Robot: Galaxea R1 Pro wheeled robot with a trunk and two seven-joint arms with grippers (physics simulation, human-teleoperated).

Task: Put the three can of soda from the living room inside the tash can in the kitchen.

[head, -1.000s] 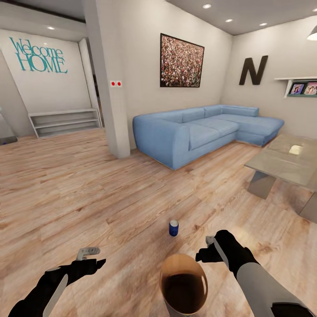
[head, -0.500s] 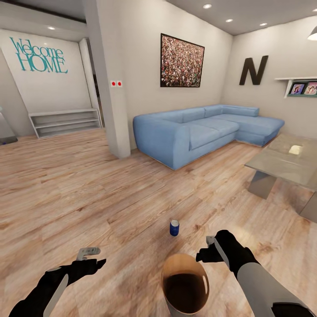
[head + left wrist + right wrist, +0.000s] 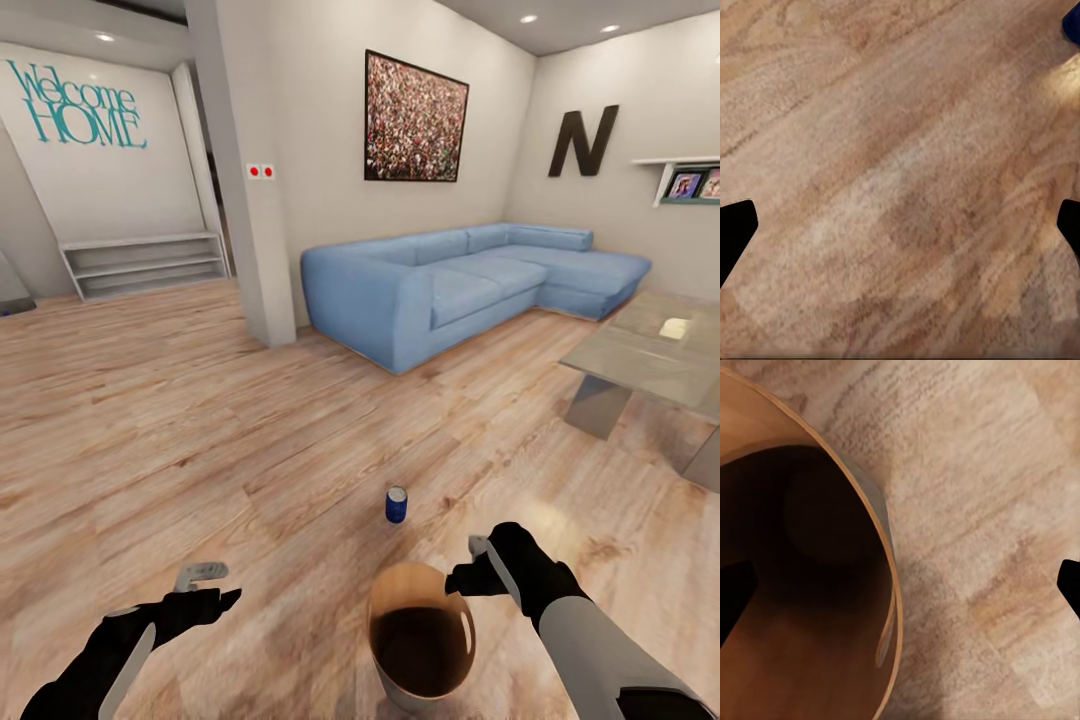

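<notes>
A light-blue sofa stands on the wood floor, with a speckled picture above it, a glass table to its right and white shelves far left.

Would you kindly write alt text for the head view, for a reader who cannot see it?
A blue soda can stands upright on the wood floor, just beyond a copper-lined trash can between the robot's two black grippers. Behind are a light-blue sofa and a glass coffee table.
</notes>
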